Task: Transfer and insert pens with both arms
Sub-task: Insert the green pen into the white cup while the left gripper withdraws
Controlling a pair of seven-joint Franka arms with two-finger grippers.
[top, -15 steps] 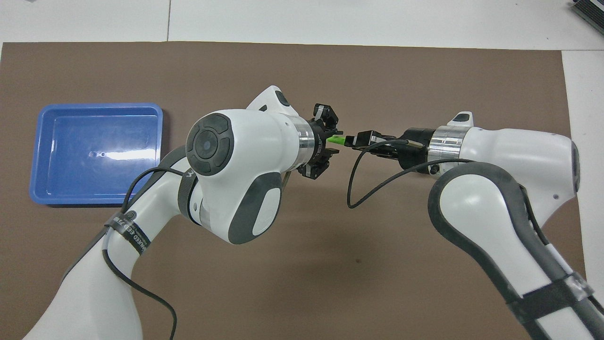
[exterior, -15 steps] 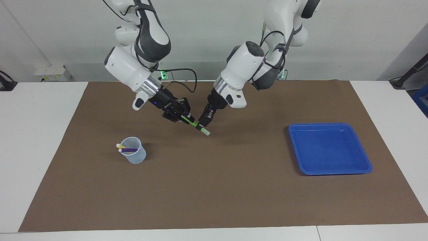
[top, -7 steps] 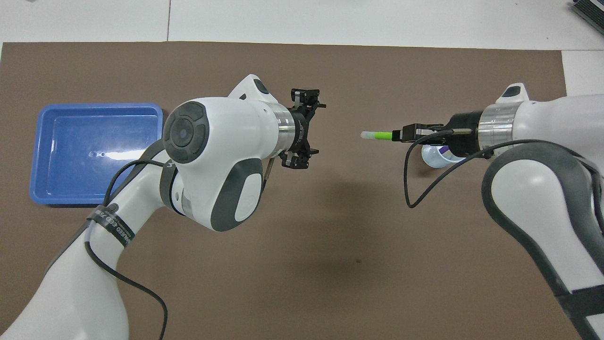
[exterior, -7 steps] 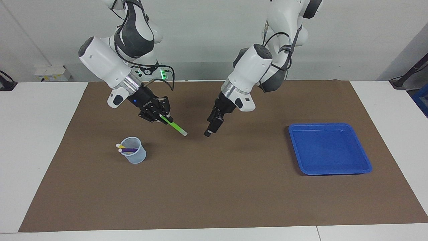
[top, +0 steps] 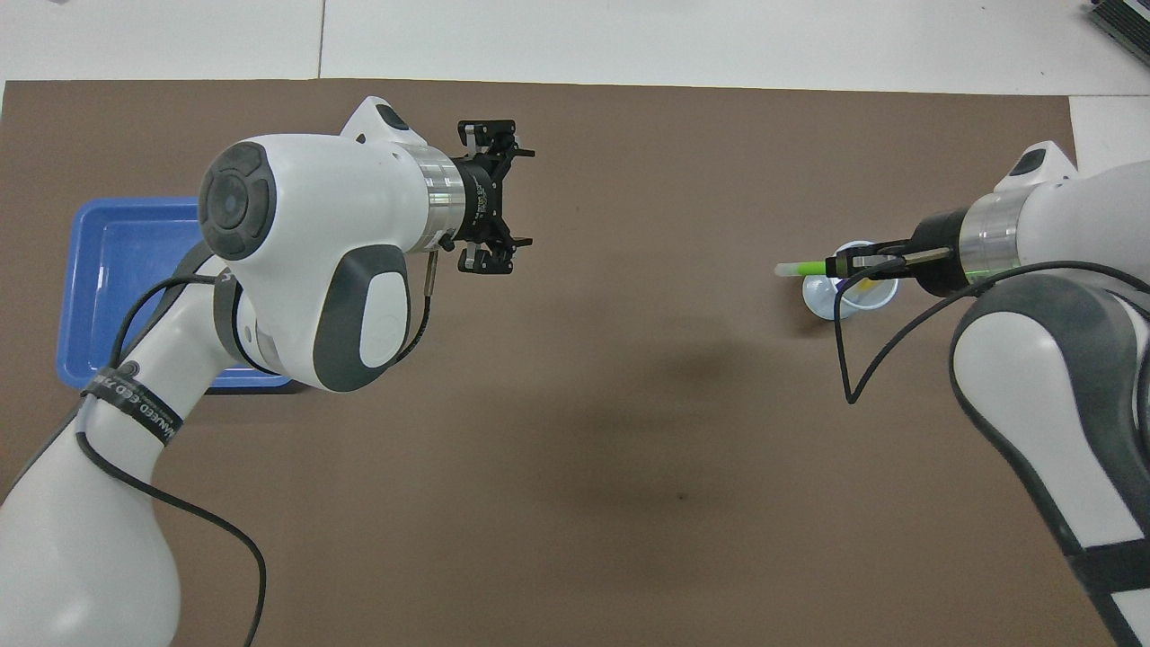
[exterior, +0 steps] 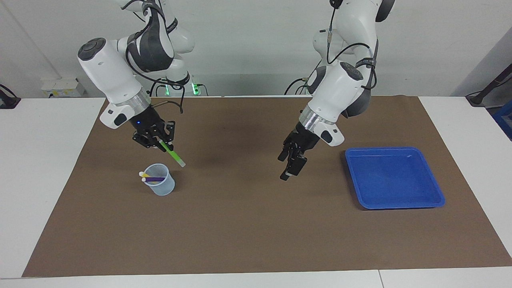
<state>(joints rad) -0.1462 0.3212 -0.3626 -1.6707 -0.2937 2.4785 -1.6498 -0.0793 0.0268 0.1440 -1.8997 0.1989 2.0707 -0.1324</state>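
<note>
The right end effector sits in the upper left of the facing view, raised over the brown mat. Its fingers are clamped on the upper end of the green pen, which slants down with its whitish tip off to the right of the clear cup. In the overhead view the same pen lies across the cup at the right of the frame, its pale tip sticking out past the rim toward the frame's centre.

The cup stands on the mat at the left of the facing view, and the purple pen and the yellow pen lean inside it, their whitish ends resting over its rim.

The left end effector hangs over bare mat right of centre in the facing view, its fingers spread wide and holding nothing. In the overhead view it appears at upper centre-left, fingers clearly apart.

A blue tray lies on the mat at the right of the facing view, nothing in it. The white bench shows around the mat.
</note>
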